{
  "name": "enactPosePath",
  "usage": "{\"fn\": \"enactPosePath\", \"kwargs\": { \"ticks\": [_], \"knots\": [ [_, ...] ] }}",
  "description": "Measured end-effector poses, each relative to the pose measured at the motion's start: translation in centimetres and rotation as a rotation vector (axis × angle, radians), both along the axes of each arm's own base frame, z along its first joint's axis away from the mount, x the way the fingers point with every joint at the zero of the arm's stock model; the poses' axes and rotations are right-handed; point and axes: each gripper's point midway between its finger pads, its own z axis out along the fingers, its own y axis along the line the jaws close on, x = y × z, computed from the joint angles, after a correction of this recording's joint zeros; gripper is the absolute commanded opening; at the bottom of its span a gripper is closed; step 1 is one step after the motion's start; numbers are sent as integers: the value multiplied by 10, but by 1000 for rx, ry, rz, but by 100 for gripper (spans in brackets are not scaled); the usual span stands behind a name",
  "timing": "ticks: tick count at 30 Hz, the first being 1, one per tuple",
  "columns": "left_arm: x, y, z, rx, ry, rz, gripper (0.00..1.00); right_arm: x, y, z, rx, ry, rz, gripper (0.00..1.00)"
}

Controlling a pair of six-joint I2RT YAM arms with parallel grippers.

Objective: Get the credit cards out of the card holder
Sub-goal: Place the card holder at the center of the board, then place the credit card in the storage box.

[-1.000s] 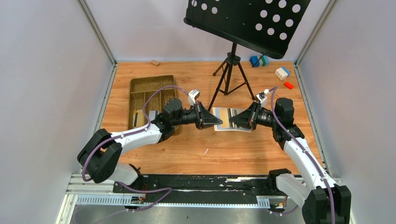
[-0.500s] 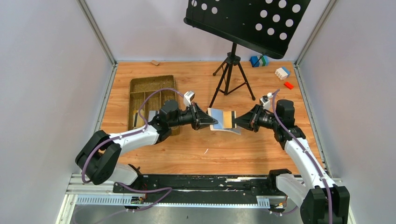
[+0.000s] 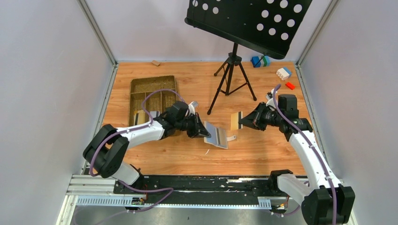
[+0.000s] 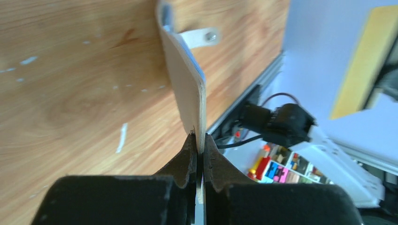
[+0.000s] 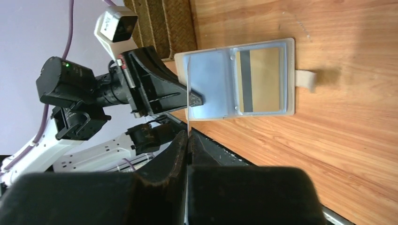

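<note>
Grip state: left gripper (image 3: 203,132) pinches card holder (image 3: 217,136); right gripper (image 3: 242,122) pinches orange-yellow card (image 3: 235,121).
Holder open, card apart at its 2 o'clock, over wooden table (image 3: 253,154). Music stand (image 3: 248,23) at 12, woven tray (image 3: 153,79) at 10; grey walls (image 3: 47,70) around.

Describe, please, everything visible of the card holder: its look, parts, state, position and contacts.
The card holder is a small cream-beige folding wallet, opened flat, with light blue, clear-looking pockets inside. One pocket shows a card with a dark stripe; the other looks empty. A short closure tab with a snap sticks out from one edge. The left gripper is shut on the opposite edge and holds it tilted over the wooden table. Whether it touches the table is unclear.
</note>
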Motion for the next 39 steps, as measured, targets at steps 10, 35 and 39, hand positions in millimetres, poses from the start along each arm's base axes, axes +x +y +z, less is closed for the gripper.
{"fn": "enactPosePath", "kwargs": {
  "ticks": [10,35,39],
  "knots": [
    [-15,28,-66,245,9,-82,48,-5,-4,-9,-47,3,19,0],
    [-12,25,102,-80,-326,-2,76,1,92,7,127,-84,300,0],
    [-3,21,113,-169,-303,50,68,3,95,26,174,-128,299,0]
  ]
}}
